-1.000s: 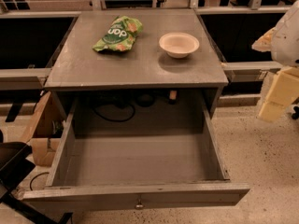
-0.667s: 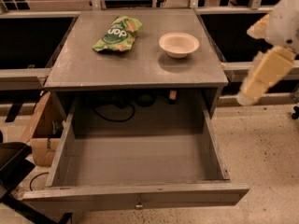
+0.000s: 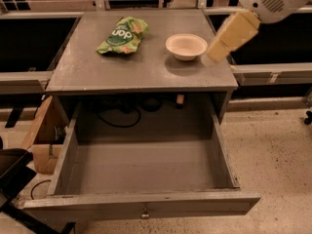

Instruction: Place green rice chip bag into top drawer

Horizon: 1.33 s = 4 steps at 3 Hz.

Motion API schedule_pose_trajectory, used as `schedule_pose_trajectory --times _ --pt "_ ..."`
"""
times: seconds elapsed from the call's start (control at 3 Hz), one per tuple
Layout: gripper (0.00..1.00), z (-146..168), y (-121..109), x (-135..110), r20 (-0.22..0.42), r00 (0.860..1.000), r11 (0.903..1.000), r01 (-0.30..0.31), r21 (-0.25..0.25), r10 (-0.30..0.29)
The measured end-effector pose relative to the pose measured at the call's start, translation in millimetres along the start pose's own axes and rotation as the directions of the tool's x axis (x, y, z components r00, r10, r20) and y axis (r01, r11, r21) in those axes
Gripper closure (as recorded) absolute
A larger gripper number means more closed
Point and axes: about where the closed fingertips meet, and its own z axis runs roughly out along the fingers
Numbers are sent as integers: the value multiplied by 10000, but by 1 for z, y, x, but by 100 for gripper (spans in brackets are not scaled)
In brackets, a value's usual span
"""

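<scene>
Hovering: gripper (image 3: 229, 37) over the tabletop's (image 3: 146, 72) right edge, just beside the bowl (image 3: 185, 46); open or closed, honestly can't tell
bag (image 3: 122, 35): lying flat at back left, well apart from the gripper, bowl in between
drawer (image 3: 146, 204): pulled wide open below

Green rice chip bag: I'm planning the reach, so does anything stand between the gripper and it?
Yes: the cream bowl sits on the cabinet top between the gripper at the right edge and the green rice chip bag at back left.
</scene>
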Motion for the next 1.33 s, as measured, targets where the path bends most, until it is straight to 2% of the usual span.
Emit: schedule_pose_trajectory --times 0.33,0.67,1.0,1.33 --pt "0 14 -11 -25 243 9911 9895 -1319 586 1307" --pt "0 13 -10 -25 254 9894 9879 -1443 572 1430" --pt "0 27 -22 -34 845 9892 9902 -1252 620 1197" --pt "0 63 -51 -68 2211 9688 9884 -1312 759 1116"
